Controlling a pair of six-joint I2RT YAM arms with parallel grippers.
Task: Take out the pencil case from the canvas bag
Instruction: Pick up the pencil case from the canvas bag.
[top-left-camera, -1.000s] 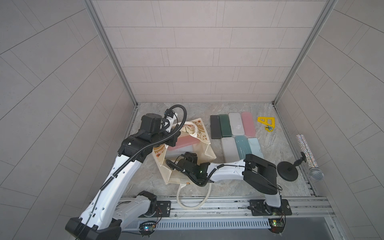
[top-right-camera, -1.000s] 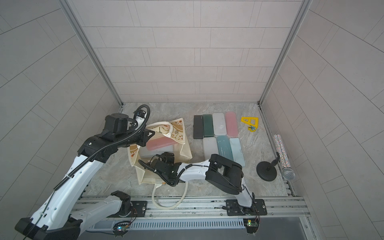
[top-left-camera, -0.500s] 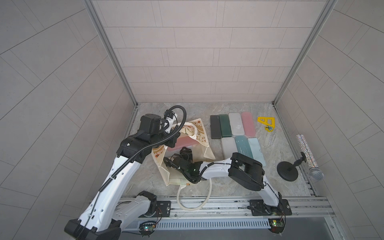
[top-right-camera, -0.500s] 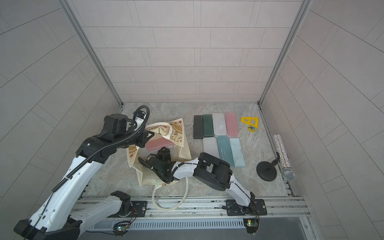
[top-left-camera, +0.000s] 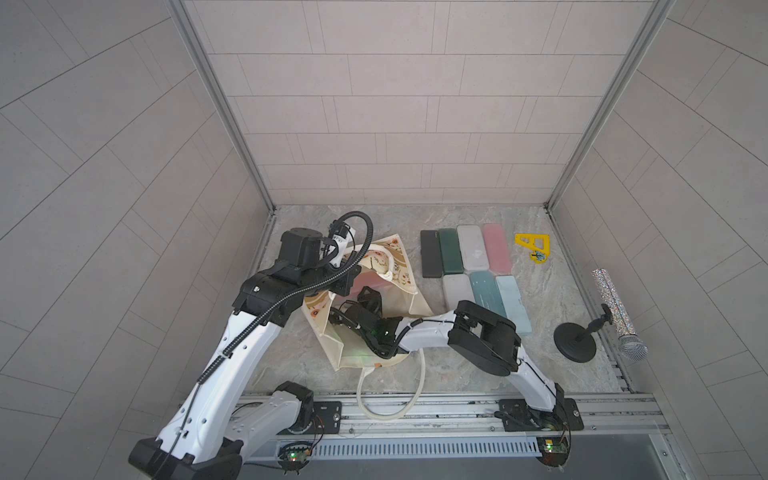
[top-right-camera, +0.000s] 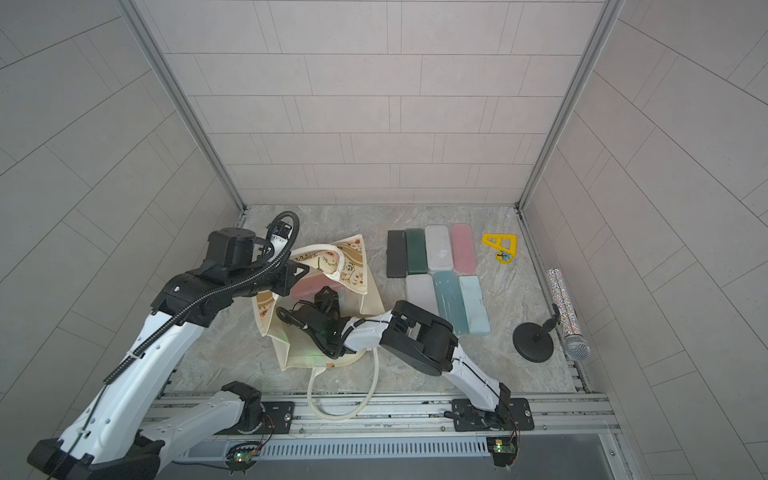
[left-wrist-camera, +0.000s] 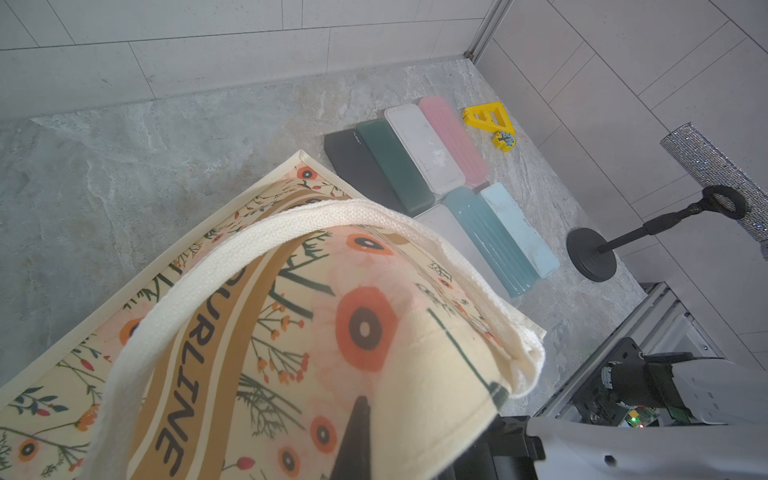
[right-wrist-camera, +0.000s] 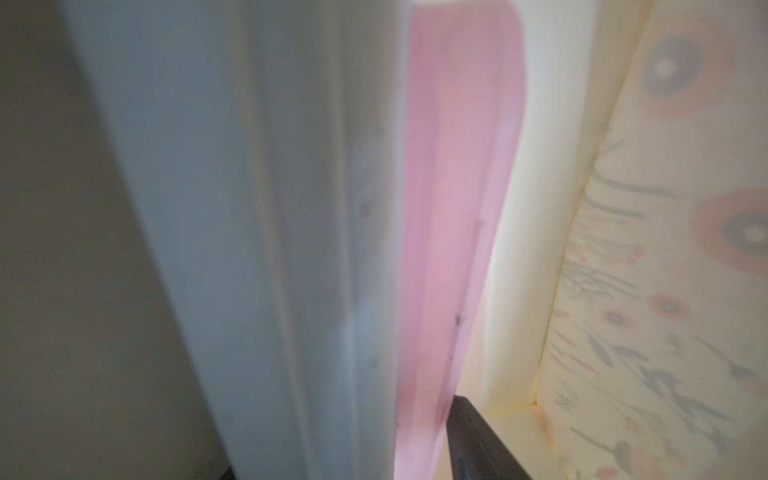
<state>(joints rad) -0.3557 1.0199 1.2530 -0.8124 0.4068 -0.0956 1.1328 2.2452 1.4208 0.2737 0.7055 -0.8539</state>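
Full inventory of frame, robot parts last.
canvas bag: 1, cream, orange flowers, left-centre of table
rope handles: 2, white, one raised, one over front rail
pencil cases in bag: 2 seen, pink, white
pencil cases on table: 7, black, dark green, white, pink, white, teal, light blue, two rows right of bag
triangle ruler: 1, yellow, right of back row
microphone: 1, glittery, black stand, far right
left gripper: shut on canvas bag
right gripper: inside bag, grip unclear

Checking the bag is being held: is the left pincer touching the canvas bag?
Touching. The left wrist view shows the left pincer shut on the canvas bag, one dark finger flat against the printed cloth.
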